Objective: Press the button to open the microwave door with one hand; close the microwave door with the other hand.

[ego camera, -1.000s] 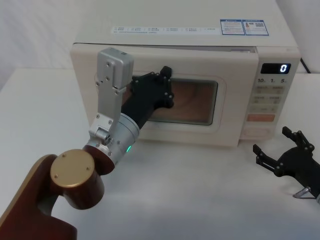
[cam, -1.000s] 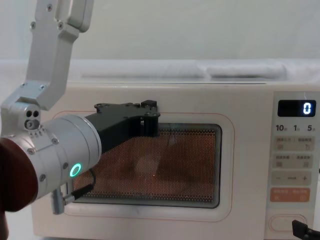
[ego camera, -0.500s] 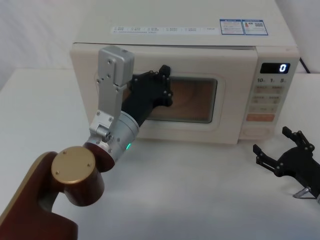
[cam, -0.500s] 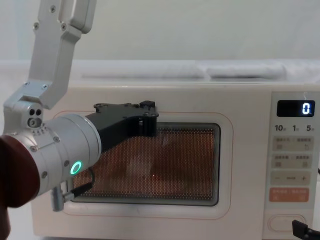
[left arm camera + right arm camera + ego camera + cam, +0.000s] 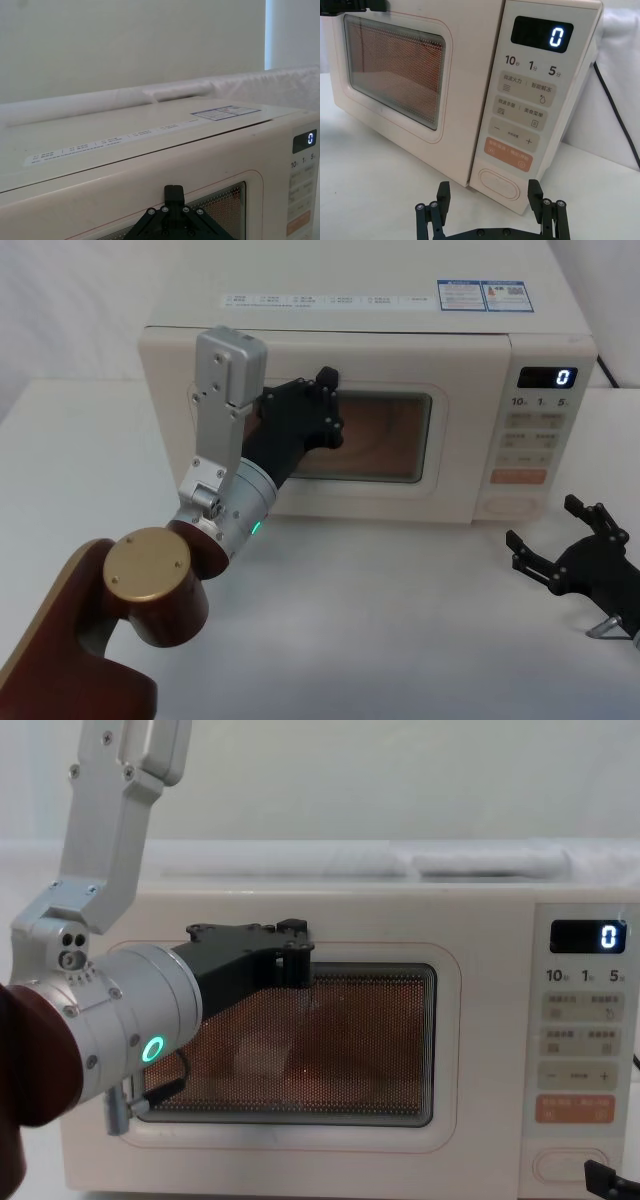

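Left gripper [image 5: 318, 405] seemingly against microwave door [image 5: 380, 495]

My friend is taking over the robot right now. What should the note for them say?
Left claw: pressed against the microwave door, at the upper left of its window; I cannot tell if it is open or shut.
Right claw: open, held in the air in front of the button, not touching it.
Done: the door looks closed, flush with the control panel.
Left: probably just draw the left arm back.
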`<state>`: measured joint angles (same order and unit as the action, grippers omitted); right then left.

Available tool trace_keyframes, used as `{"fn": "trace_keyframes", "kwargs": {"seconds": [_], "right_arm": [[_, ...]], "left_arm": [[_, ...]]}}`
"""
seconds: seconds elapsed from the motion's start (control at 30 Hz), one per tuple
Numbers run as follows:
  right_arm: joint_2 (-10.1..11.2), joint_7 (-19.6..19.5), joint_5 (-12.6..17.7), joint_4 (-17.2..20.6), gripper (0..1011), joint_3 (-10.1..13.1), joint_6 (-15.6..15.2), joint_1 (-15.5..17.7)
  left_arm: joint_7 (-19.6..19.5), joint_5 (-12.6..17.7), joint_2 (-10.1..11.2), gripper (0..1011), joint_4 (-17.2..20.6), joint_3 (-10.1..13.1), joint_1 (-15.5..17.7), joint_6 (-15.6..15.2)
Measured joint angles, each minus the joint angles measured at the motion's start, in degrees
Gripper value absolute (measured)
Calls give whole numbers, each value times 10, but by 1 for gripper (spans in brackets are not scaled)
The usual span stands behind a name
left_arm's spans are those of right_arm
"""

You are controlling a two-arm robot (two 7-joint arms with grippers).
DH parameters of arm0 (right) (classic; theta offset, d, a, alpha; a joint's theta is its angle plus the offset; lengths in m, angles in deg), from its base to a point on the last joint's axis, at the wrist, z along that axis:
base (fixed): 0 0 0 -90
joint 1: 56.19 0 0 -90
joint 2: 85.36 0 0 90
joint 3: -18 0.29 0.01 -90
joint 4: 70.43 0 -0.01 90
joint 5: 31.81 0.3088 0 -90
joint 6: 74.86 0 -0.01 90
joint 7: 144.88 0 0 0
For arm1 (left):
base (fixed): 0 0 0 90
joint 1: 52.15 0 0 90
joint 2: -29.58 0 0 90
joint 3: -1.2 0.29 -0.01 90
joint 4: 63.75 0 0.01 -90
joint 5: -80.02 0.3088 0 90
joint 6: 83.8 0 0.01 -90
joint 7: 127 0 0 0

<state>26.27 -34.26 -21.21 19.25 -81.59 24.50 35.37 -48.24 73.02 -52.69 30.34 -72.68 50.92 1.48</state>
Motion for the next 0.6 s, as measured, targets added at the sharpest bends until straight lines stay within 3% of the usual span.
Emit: {"fn": "trace_keyframes", "kwargs": {"seconds": [0.6], "right_arm": [[0,0,0,0,1000,0,0,0]], "left_arm": [[-1,-4,-1,0,-3,-3,3,1]]}}
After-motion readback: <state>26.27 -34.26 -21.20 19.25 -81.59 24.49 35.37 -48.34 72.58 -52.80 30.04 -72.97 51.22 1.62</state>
